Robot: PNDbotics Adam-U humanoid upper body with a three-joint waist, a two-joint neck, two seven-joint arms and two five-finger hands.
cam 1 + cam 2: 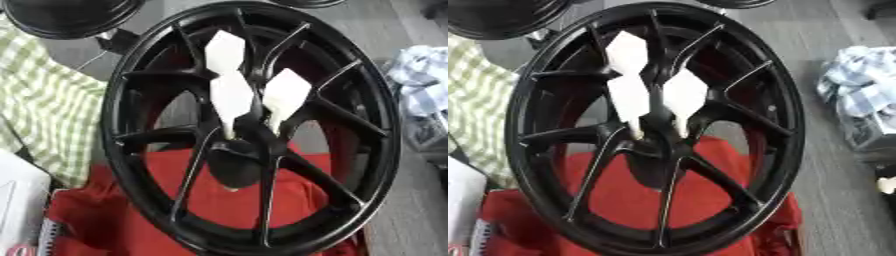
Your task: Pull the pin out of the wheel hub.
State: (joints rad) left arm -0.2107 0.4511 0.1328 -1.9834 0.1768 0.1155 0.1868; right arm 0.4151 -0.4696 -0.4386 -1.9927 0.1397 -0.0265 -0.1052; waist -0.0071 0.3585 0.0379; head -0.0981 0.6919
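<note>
Red cloth [219, 200] lies under the black wheel [131, 150], three white pins [232, 95] stand in its hub, and neither hand shows, so a straight pull along a pin seems wise.

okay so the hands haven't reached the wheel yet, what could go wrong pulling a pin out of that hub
Three white pins stand close together in the hub, so a hand reaching for one could knock its neighbours. The black wheel sits tilted on red cloth, so pulling might shift it. Neither hand is in view.
</note>
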